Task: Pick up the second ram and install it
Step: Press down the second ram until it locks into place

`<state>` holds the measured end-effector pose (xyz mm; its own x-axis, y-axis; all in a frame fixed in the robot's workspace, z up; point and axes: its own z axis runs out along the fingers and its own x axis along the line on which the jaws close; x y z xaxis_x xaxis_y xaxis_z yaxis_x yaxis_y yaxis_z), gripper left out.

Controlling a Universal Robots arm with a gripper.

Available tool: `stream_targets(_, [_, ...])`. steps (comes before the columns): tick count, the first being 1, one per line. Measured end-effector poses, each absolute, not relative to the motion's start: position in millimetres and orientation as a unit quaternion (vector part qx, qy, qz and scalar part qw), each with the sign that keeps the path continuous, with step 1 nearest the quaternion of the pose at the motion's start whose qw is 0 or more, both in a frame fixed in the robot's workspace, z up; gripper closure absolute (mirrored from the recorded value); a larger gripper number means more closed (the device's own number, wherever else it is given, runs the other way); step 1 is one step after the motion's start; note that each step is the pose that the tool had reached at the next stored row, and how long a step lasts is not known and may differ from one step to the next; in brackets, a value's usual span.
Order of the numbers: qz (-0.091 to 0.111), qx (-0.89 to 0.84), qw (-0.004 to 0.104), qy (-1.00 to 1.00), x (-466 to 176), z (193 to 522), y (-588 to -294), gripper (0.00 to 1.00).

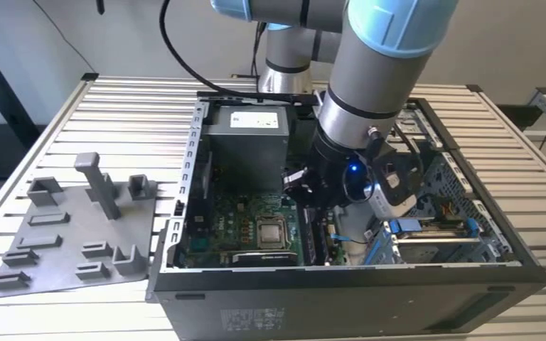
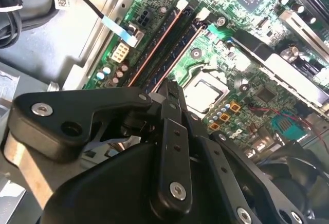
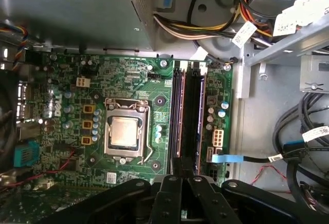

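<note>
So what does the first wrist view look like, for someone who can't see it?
A green motherboard lies inside an open computer case, with a silver processor in its middle and two long dark memory slots beside it. The black gripper hangs just above the slots' near end.

Exterior view looks down from high; both wrist views sit close above the motherboard (image 3: 128,106).

Above slots (image 3: 187,116): shut, the gripper (image 3: 181,168) hangs there.
One side: CPU socket (image 3: 126,131) lies low.
Other side: case wall (image 3: 241,80) and cables (image 3: 300,147) crowd close.
Table (image 1: 131,121): tray (image 1: 74,234) posts stand up.
</note>
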<state>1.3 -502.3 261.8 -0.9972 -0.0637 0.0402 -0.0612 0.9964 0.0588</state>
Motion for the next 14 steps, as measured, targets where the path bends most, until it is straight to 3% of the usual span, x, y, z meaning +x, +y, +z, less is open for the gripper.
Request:
stream_targets(9, [-0.029, 0.107, 0.023, -0.994, 1.2, 259.1, -502.4, 0.89])
stream_targets(14, [-0.034, 0.120, 0.019, -0.992, -0.2, 253.8, -497.8, 0.89])
